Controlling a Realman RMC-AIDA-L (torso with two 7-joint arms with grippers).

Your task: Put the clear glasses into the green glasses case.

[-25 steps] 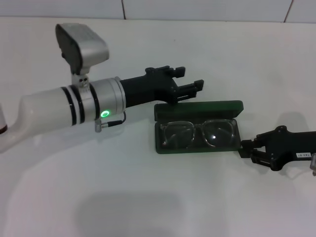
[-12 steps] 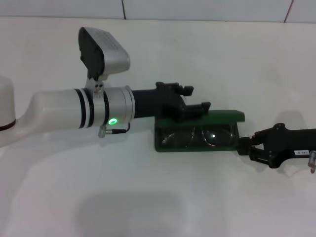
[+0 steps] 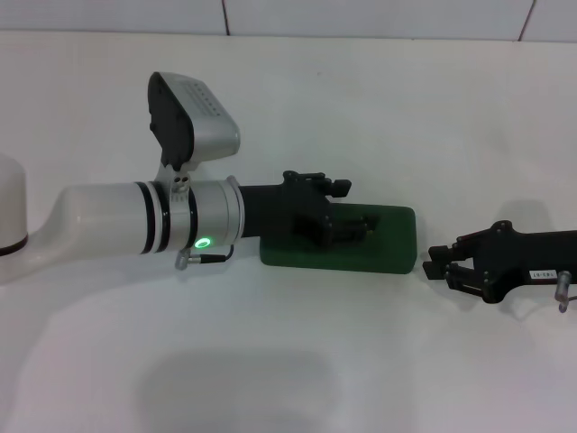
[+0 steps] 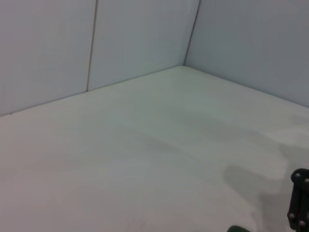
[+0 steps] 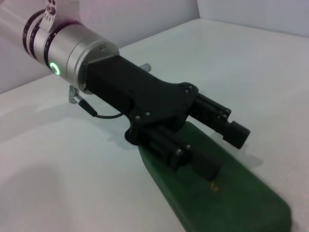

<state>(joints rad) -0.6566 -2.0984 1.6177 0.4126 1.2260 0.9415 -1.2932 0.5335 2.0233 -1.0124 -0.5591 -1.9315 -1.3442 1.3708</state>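
The green glasses case (image 3: 392, 244) lies shut on the white table, its lid down flat. The clear glasses are hidden from view. My left gripper (image 3: 356, 212) reaches in from the left and rests on top of the lid, fingers apart with nothing between them. The right wrist view shows the same gripper (image 5: 226, 152) lying along the case (image 5: 241, 203), near small gold lettering (image 5: 214, 186). My right gripper (image 3: 433, 264) hovers just to the right of the case's end, a small gap away, nearly shut and holding nothing.
White table (image 3: 270, 361) all around, with a tiled wall edge (image 3: 361, 27) at the back. The left wrist view shows only bare table (image 4: 145, 159) and wall corner.
The case lid has swung down and shut under my left gripper, hiding the glasses. The case sits a little further left, and my right gripper now stands apart from its end.
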